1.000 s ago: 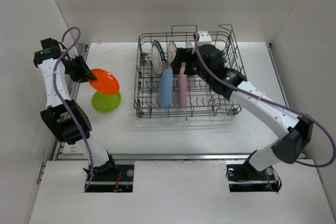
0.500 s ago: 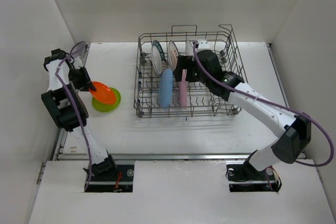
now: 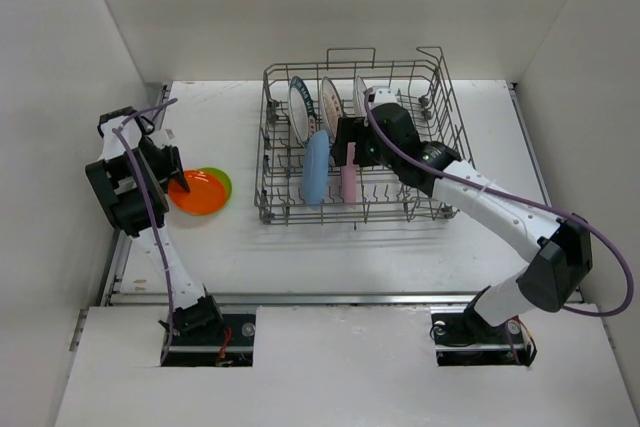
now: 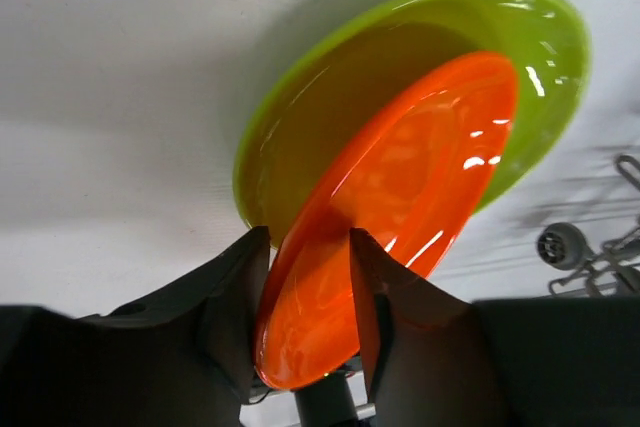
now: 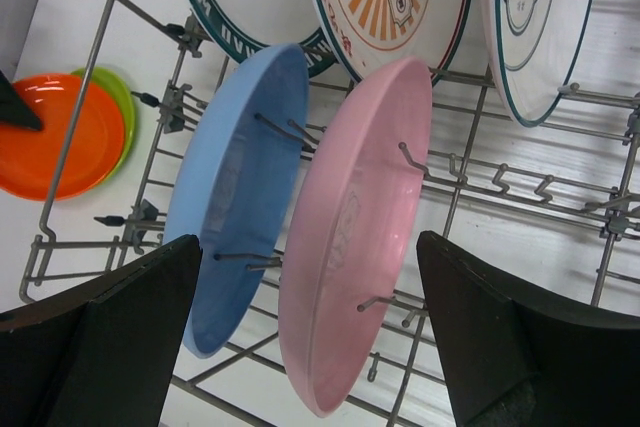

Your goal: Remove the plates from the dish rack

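Round pink plate (image 5: 350, 247), on edge among tines of grey wire dish rack (image 3: 268, 147), toward far edge of desk (image 3: 400, 247), just beside round light blue plate (image 5: 235, 197). Directly ahead of right gripper (image 5: 308, 247), the nearer one, fingers spread wide on either side. Long axis from near edge to far edge; faces toward left and right edges. Left gripper (image 4: 310, 247) opening, letting go of rim of round orange plate (image 4: 400, 177), resting on round lime green plate (image 4: 300, 117) near left edge.

White table (image 3: 240, 237) enclosed by plain white walls (image 3: 300, 7).
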### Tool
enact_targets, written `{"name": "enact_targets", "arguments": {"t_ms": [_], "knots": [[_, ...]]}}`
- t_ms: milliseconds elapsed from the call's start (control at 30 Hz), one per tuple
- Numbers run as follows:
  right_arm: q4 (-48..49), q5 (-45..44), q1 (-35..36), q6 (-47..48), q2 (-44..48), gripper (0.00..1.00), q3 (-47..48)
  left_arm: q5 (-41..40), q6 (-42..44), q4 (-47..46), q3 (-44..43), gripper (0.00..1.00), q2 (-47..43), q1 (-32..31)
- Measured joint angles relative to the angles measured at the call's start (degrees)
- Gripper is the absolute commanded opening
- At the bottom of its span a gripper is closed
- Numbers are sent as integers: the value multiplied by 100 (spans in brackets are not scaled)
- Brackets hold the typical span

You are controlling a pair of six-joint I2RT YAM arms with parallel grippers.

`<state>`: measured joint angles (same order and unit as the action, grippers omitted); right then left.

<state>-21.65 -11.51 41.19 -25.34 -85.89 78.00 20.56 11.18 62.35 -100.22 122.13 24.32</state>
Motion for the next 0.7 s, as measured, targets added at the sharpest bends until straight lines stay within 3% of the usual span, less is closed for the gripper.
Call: {"name": "enact_targets", "arguments": {"t_ms": [333, 367, 467, 500, 567, 700], "knots": [[-24, 146, -35, -9, -7, 82, -39, -623, 177, 57, 0, 51, 61, -452], [-24, 157, -37, -13, -7, 76, -59, -625, 186, 57, 0, 58, 61, -457], [-31, 225, -37, -13, -72, 64, -101, -623, 192, 55, 0, 60, 61, -444], [-28, 251, -37, -20, -114, 62, -103, -619, 195, 57, 0, 86, 61, -435], [-28, 302, -37, -20, -195, 56, -109, -614, 212, 57, 0, 87, 61, -435], [-39, 385, -48, -24, -297, 31, -114, -597, 208, 52, 0, 87, 44, -433]]}}
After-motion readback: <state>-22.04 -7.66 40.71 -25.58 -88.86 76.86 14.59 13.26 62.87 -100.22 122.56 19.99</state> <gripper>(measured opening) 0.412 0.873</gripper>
